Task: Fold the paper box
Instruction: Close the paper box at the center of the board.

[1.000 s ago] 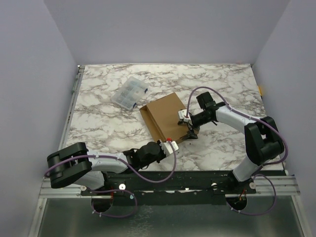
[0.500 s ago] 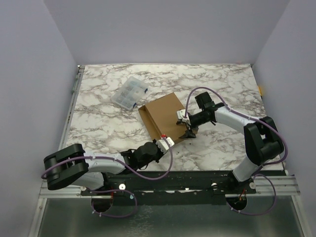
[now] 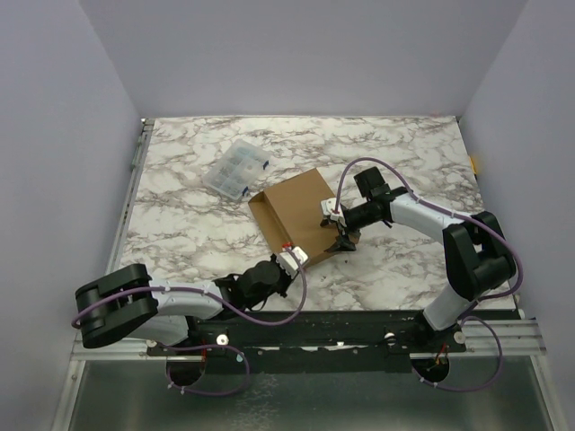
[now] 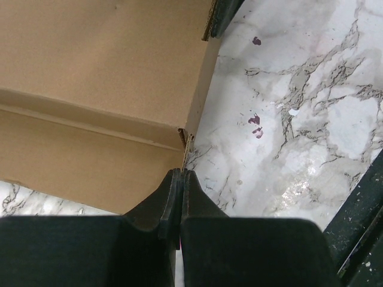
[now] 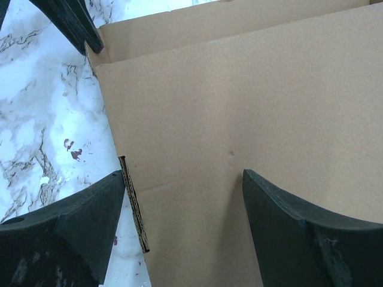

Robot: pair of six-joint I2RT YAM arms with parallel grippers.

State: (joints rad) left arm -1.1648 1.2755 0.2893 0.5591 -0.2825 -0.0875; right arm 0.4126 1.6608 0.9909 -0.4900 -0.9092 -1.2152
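Marble table [image 3: 404, 153], clear compartment case [image 3: 236, 168] (far left)

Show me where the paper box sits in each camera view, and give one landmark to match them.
Top external: paper box at the centre of the marble table.
Left wrist: paper box fills the upper left, its corner at the shut left gripper.
Right wrist: paper box covers most of the frame, beneath the open right gripper.
Landmark: dark red marks on the marble by its edge, both wrist views only.
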